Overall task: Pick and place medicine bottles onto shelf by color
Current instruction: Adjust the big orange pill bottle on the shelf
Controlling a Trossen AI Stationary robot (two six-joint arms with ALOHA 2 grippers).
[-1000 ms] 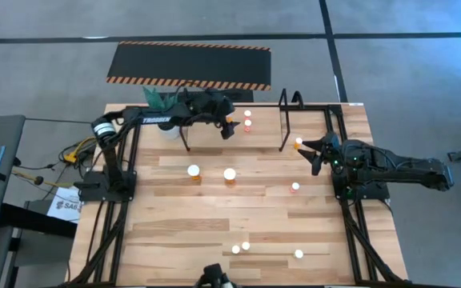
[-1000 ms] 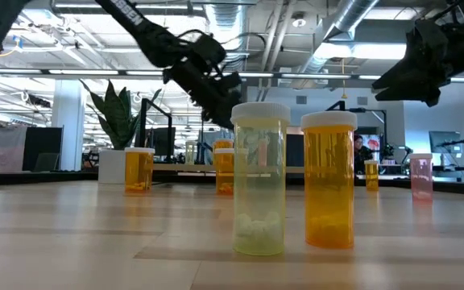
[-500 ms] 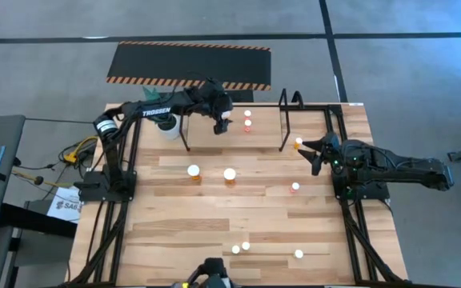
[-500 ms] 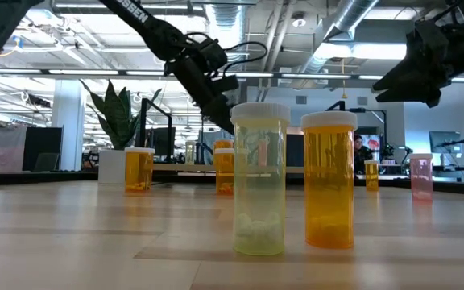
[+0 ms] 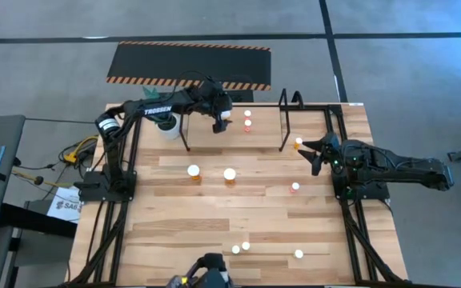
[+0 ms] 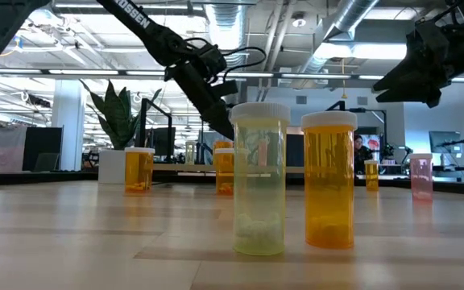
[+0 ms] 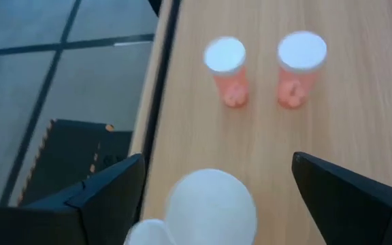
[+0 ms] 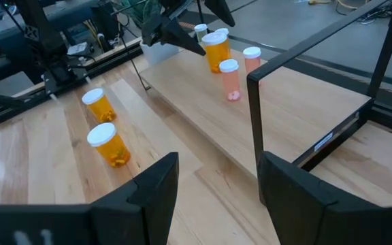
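Closest to my low camera, a pale yellow medicine bottle [image 6: 258,179] and an orange bottle [image 6: 329,180] stand upright side by side on the tabletop [image 5: 214,216], each a clear plastic cylinder with a white round cap. From above I see them as small white caps near the front edge, with a third cap [image 5: 298,254] a little off to the right.

Farther back, two larger orange bottles [image 5: 194,171] [image 5: 230,174] stand mid-tabletop, and a small pink one [image 5: 295,188] stands nearer the right arm.

My right gripper [image 5: 314,154] hovers just beside the shelf's right end, its fingers partly open and holding nothing. A small orange bottle [image 5: 298,143] stands just beside it.

Beyond that is the shelf [image 5: 262,132], a light wooden board framed by thin black hoop uprights [image 5: 290,110] at each end. Two pink bottles [image 7: 226,70] [image 7: 299,67] stand upright on it, close together. My left gripper [image 5: 220,120] hangs over the shelf just left of them, released, fingers wide apart. An orange bottle [image 8: 216,50] stands upright between those fingers; through the left wrist camera I see only its white cap, and I cannot tell whether either finger touches it.

Just left of the shelf's left end a green plant [image 6: 118,118] sits in a white pot [image 5: 166,126]. Past the tabletop, a black hazard-striped mat [image 5: 190,64] lies on the grey floor; the low camera shows an office with exposed ceiling ducts.
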